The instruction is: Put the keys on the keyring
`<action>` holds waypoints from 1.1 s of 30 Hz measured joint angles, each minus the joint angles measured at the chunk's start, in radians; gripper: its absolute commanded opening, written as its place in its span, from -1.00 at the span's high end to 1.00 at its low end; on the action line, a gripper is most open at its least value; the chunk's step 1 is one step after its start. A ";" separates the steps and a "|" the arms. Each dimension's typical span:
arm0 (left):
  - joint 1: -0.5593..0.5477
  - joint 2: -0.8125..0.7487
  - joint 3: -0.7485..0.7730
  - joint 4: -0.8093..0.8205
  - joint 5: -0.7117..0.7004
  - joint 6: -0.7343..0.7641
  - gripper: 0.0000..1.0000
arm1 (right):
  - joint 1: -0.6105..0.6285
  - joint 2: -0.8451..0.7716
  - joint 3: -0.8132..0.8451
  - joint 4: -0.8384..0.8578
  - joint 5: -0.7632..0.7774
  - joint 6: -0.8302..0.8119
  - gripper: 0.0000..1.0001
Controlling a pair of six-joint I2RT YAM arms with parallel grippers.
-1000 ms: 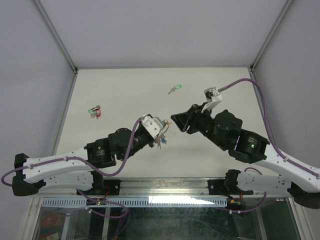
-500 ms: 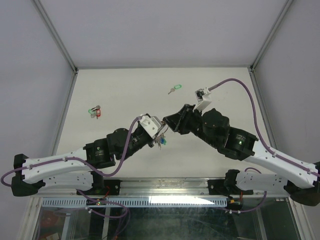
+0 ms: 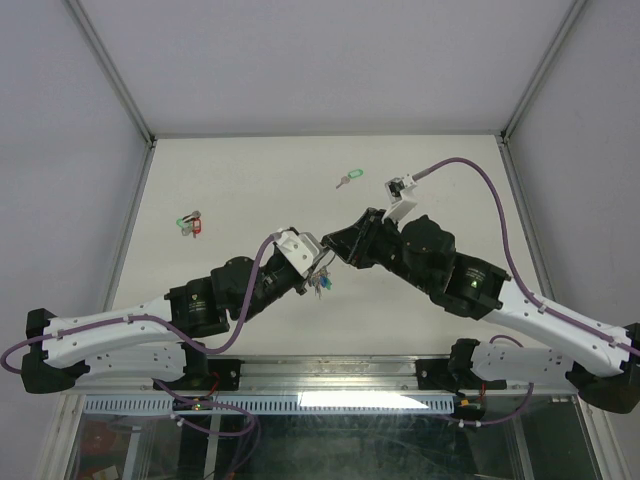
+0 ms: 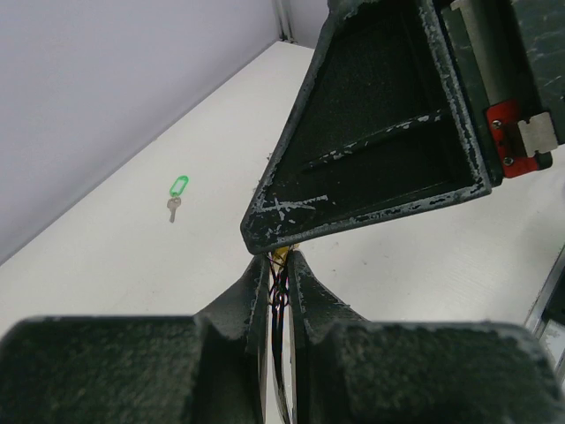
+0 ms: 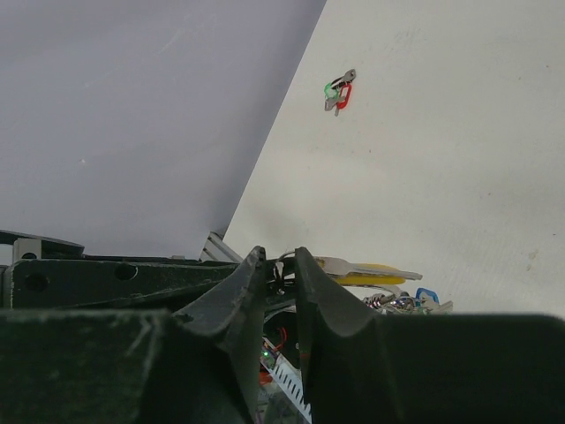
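My left gripper is shut on the keyring, a thin wire loop pinched edge-on between its tips. Blue-tagged keys hang below it. A yellow key lies flat beside the ring; whether it is threaded on I cannot tell. My right gripper meets the left one tip to tip, its jaws a narrow gap apart with the ring's wire between them. In the left wrist view, the right gripper's fingers fill the frame's top. A green key lies apart at the back.
A green and red pair of tagged keys lies at the far left of the white table. Grey walls close the table on three sides. Both arms reach inward over the near half.
The right arm has swung left and forward until its fingertips reach the left gripper's tips, and its jaws have narrowed around the ring. The left arm has held still.
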 measured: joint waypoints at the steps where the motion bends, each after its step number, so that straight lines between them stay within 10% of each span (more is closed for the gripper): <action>1: 0.000 0.000 0.000 0.000 0.000 0.000 1.00 | -0.001 0.003 0.000 0.006 -0.008 0.003 0.70; 4: 0.000 0.000 0.000 0.001 0.000 0.000 1.00 | -0.005 0.010 0.000 0.021 -0.026 0.010 1.00; 17: 0.000 -0.026 -0.034 0.021 -0.002 -0.004 0.40 | -0.013 0.009 0.000 -0.002 -0.025 0.013 1.00; 33: 0.000 -0.140 -0.114 0.017 0.000 -0.063 0.37 | -0.013 0.008 0.003 -0.003 -0.010 0.006 1.00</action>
